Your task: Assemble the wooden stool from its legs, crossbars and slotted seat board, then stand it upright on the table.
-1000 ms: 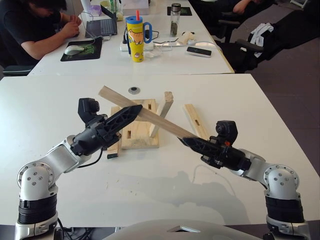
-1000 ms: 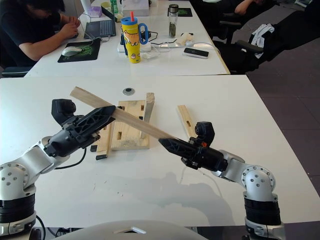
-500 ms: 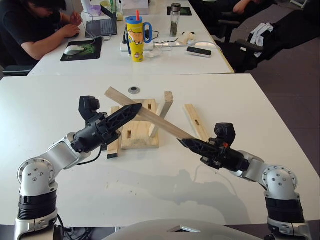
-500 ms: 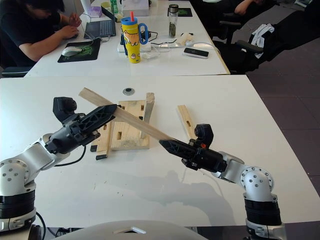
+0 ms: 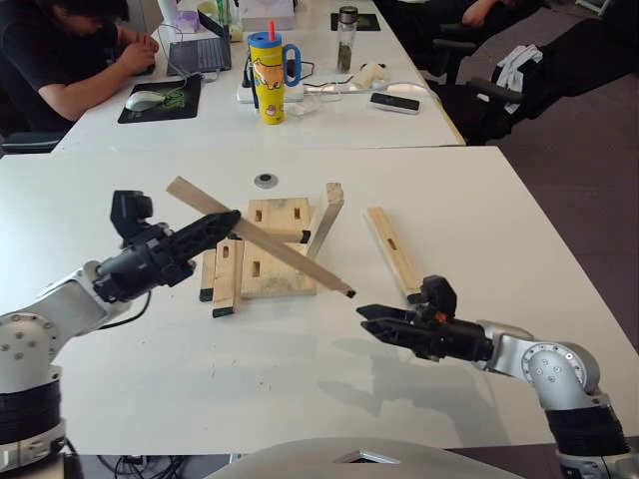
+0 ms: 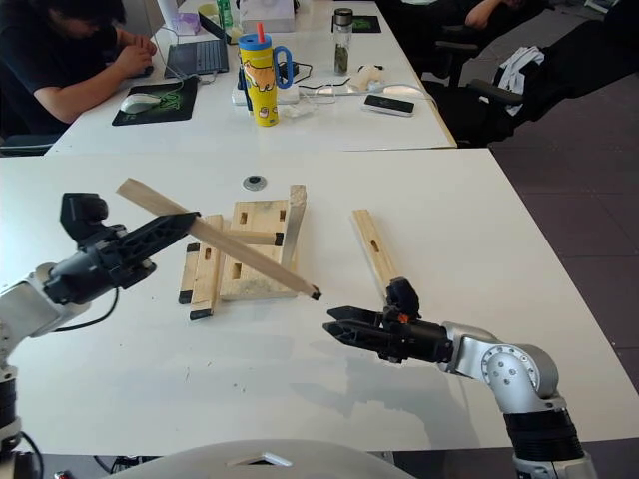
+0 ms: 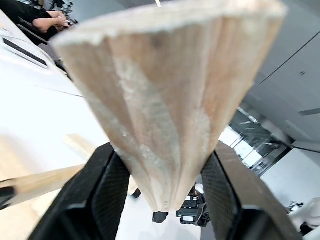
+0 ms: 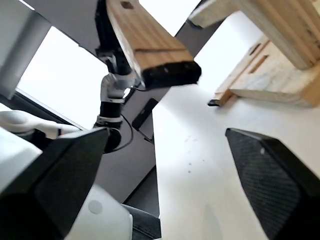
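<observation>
Left eye view: the left gripper [image 5: 226, 222] holds a long pale wooden slat with a black-capped end [image 5: 268, 242] slanting above the pale slotted seat board [image 5: 275, 282]. The capped tip hangs free past the board's near right corner.
Left fingers [image 7: 107, 200]: clamped on the slat's flanks near its upper end.
Right gripper [image 5: 365, 319]: low over the white counter [image 5: 300, 384], near the slat's free tip and not touching it. Its fingers [image 8: 270, 170] are spread wide and hold nothing.
Other parts: a second wooden leg [image 5: 326, 215] leans tilted at the board's right edge. A slotted wooden bar [image 5: 391, 249] lies to the right, and two short slats [image 5: 222, 277] lie beside the board's left edge.
Step in hand: probably guiding the held slat towards a slot.
Doing it well: the right gripper should steady the free tip before the left arm lowers it, keeping the slat square to the slot.
Risk: a one-ended grip lets the tip swing and could knock the leaning leg.
</observation>
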### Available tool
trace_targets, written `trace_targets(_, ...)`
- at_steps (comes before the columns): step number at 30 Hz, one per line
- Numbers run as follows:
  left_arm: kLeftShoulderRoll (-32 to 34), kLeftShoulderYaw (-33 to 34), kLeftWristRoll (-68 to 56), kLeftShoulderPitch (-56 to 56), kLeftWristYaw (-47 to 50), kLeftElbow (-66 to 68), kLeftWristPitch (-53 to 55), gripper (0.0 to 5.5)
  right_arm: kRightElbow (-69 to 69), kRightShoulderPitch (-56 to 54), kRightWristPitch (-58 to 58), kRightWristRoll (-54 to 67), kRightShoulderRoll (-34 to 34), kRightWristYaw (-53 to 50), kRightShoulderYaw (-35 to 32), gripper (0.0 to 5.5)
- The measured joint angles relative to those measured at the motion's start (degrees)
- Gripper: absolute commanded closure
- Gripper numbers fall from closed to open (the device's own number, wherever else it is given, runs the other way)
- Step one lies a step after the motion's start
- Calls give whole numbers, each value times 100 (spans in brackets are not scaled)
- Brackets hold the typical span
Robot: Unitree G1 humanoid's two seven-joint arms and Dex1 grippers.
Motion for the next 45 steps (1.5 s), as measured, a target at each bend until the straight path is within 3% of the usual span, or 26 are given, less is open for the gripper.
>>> trace_targets(3, 774, 264, 627, -29, -754, 495, 63, 347, -95, 1, -767, -1079, 513, -727, 525, 114)
trace_targets(7, 1232, 287, 1384, -251, -1371, 953, -36, 347, 89, -105, -1837, -2344, 1470, -2174, 679, 114)
trace_targets(10, 1287, 318, 1945, -685, -1406, 1525, -355, 347, 215, -160, -2248, -2788, 1971, -2778, 713, 114)
trace_targets(18, 1294, 125, 2968, -1226, -1667, 2064, -792, 347, 243, -285, -2311, -2907, 2716, -2986, 986, 114)
trace_targets(24, 846, -218, 3796, -1246, -1673, 2206, -1479, 347, 1144, -966, -2821, -3643, 3186, -3627, 963, 114)
trace_targets(28, 438, -227, 4003, -1372, -1662, 2338, -1811, 347, 1770, -1377, -3081, -4034, 3159, -3662, 917, 114)
trace_targets(32, 226, -232, 4099, -1410, -1692, 2279, -1926, 347, 1911, -1561, -3241, -4418, 2706, -3344, 959, 114)
trace_targets(45, -538, -547, 4234, -965, -1228, 845, -1914, 347, 2961, -2542, -3660, -4566, 2135, -2715, 308, 114)
